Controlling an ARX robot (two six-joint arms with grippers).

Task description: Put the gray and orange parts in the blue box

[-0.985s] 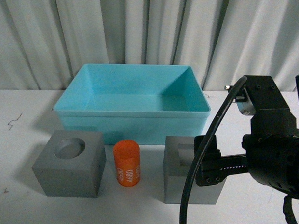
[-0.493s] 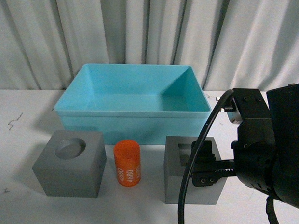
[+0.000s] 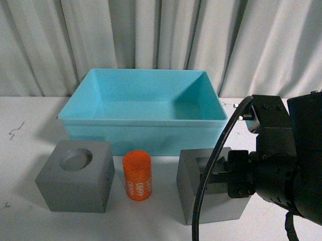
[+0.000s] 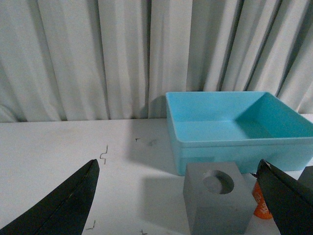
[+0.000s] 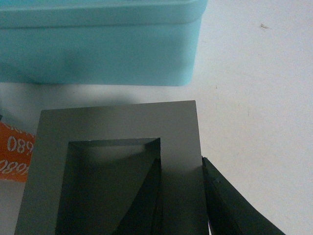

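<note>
Gray cube [image 5: 117, 127] wall pinched by right tool [image 5: 182, 196].

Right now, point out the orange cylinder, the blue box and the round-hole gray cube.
orange cylinder [image 3: 137, 180], front view, its lettered side.
blue box [image 3: 144, 138], front view, its front wall.
round-hole gray cube [image 3: 76, 191], front view, its front face.

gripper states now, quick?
Left gripper: open, holding nothing.
Right gripper: closed on a wall of the gray cube with the rectangular recess.
</note>
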